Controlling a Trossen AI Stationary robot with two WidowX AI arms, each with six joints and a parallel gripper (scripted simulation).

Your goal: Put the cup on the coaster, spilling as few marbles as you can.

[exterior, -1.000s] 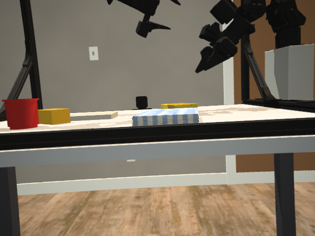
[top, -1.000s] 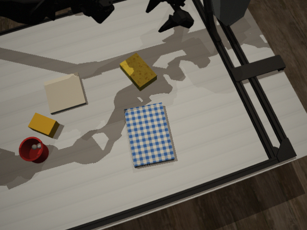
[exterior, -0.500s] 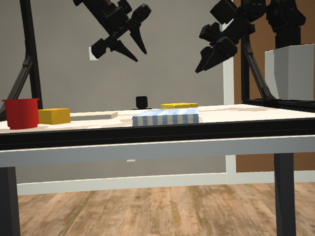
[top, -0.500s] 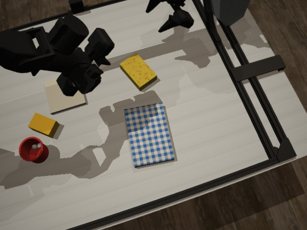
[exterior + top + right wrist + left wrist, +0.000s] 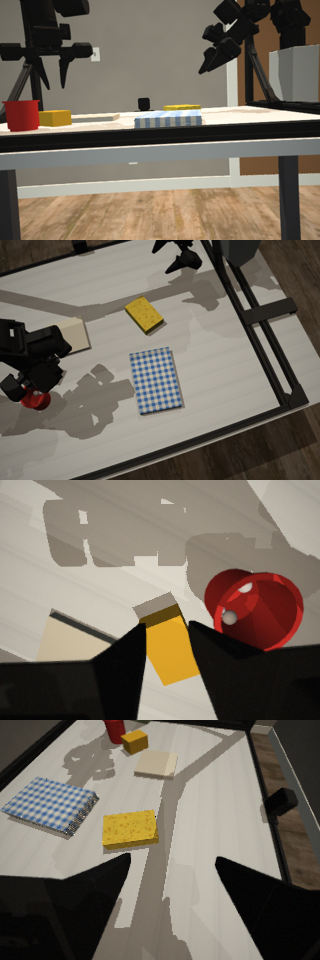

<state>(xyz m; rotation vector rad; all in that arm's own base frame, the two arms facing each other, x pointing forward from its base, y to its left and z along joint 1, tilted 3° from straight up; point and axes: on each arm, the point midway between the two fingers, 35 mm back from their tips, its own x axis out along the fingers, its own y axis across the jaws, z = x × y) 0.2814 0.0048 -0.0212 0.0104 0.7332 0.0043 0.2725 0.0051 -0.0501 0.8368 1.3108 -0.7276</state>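
The red cup [image 5: 36, 400] stands upright on the table near the left edge, with two white marbles visible inside in the right wrist view [image 5: 255, 610]. The beige square coaster [image 5: 73, 334] lies flat a little beyond it. My right gripper [image 5: 52, 77] hangs well above the cup and a yellow block [image 5: 172, 642]; its fingers stand apart with nothing between them. My left gripper [image 5: 204, 68] is open and empty, high over the far side of the table. The cup [image 5: 21, 114] touches neither gripper.
The yellow block [image 5: 55, 118] sits between the cup and the coaster [image 5: 95, 117]. A yellow sponge [image 5: 144, 314] lies mid-table and a folded blue checked cloth [image 5: 154, 380] lies in front of it. A black frame rail runs along the table edges.
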